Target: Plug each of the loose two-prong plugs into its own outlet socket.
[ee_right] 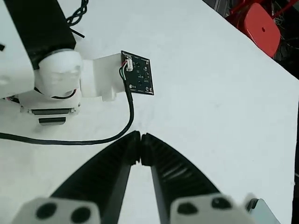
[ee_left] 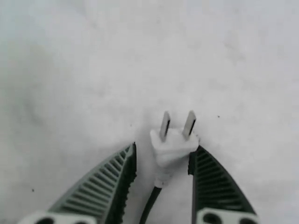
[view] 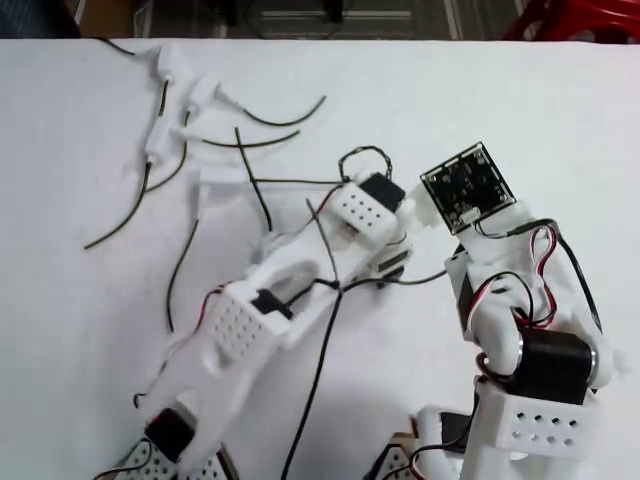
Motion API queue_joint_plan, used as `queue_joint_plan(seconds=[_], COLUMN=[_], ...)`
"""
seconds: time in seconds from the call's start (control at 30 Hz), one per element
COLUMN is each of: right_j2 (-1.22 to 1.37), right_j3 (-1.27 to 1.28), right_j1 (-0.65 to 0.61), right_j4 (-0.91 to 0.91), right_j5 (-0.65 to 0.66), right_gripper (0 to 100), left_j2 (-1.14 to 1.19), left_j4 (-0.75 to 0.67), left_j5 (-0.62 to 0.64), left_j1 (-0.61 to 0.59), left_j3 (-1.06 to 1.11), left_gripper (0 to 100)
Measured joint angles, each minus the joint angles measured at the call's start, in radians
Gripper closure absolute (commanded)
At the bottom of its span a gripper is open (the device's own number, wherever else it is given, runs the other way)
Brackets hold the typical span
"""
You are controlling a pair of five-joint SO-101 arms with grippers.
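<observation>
A white two-prong plug (ee_left: pixel 174 145) with a dark cord lies flat on the white table, its prongs pointing away from the wrist. My left gripper (ee_left: pixel 164 148) is open around it: one finger (ee_left: pixel 210 182) touches the plug's side, and the other finger (ee_left: pixel 114 179) stands a little apart from it. From above, the left arm (view: pixel 300 270) stretches to the table's middle. My right gripper (ee_right: pixel 140 139) is shut on nothing, hovering above bare table beside the left arm's wrist camera board (ee_right: pixel 138 73). Several white plug and socket pieces (view: pixel 160 140) with dark cords lie at the far left.
The right arm (view: pixel 530 360) stands at the front right. A black cable (view: pixel 320 360) runs along the left arm toward the front edge. Loose dark cords (view: pixel 265 140) spread over the far-left area. A red chair (ee_right: pixel 261 30) stands beyond the table.
</observation>
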Motion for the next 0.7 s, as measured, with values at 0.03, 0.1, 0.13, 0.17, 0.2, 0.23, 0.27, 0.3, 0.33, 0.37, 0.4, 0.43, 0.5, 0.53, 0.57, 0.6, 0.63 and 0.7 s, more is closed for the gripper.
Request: queue_joint_plan(seconds=[0.03, 0.1, 0.13, 0.17, 0.2, 0.23, 0.27, 0.3, 0.33, 0.37, 0.4, 0.43, 0.5, 0.53, 0.57, 0.6, 0.63, 0.7], right_j2=[0.000, 0.000, 0.000, 0.000, 0.000, 0.000, 0.000, 0.000, 0.000, 0.000, 0.000, 0.000, 0.000, 0.000, 0.000, 0.000, 0.000, 0.000], right_j3=[0.000, 0.000, 0.000, 0.000, 0.000, 0.000, 0.000, 0.000, 0.000, 0.000, 0.000, 0.000, 0.000, 0.000, 0.000, 0.000, 0.000, 0.000], right_j1=[0.000, 0.000, 0.000, 0.000, 0.000, 0.000, 0.000, 0.000, 0.000, 0.000, 0.000, 0.000, 0.000, 0.000, 0.000, 0.000, 0.000, 0.000], right_j4=[0.000, 0.000, 0.000, 0.000, 0.000, 0.000, 0.000, 0.000, 0.000, 0.000, 0.000, 0.000, 0.000, 0.000, 0.000, 0.000, 0.000, 0.000], right_j5=[0.000, 0.000, 0.000, 0.000, 0.000, 0.000, 0.000, 0.000, 0.000, 0.000, 0.000, 0.000, 0.000, 0.000, 0.000, 0.002, 0.003, 0.003], right_gripper=[97.8, 97.8, 97.8, 97.8, 97.8, 97.8, 97.8, 97.8, 97.8, 97.8, 97.8, 97.8, 97.8, 97.8, 97.8, 97.8, 97.8, 97.8], left_j2=[0.018, 0.052, 0.066, 0.080, 0.095, 0.107, 0.120, 0.130, 0.144, 0.155, 0.166, 0.176, 0.195, 0.203, 0.207, 0.213, 0.215, 0.215], left_j4=[0.018, 0.054, 0.072, 0.092, 0.109, 0.121, 0.137, 0.152, 0.164, 0.178, 0.192, 0.201, 0.219, 0.227, 0.233, 0.238, 0.241, 0.241], left_j5=[0.000, -0.008, -0.021, -0.037, -0.049, -0.060, -0.068, -0.072, -0.075, -0.075, -0.080, -0.081, -0.081, -0.081, -0.081, -0.081, -0.081, -0.081], left_j1=[0.000, 0.000, 0.006, 0.011, 0.015, 0.018, 0.020, 0.020, 0.021, 0.026, 0.037, 0.041, 0.046, 0.048, 0.048, 0.048, 0.048, 0.049], left_j3=[-0.032, -0.091, -0.120, -0.149, -0.175, -0.199, -0.222, -0.247, -0.267, -0.285, -0.305, -0.322, -0.354, -0.368, -0.381, -0.391, -0.396, -0.397], left_gripper=[81, 81, 81, 82, 83, 86, 89, 91, 93, 94, 95, 95, 96, 97, 98, 98, 98, 98])
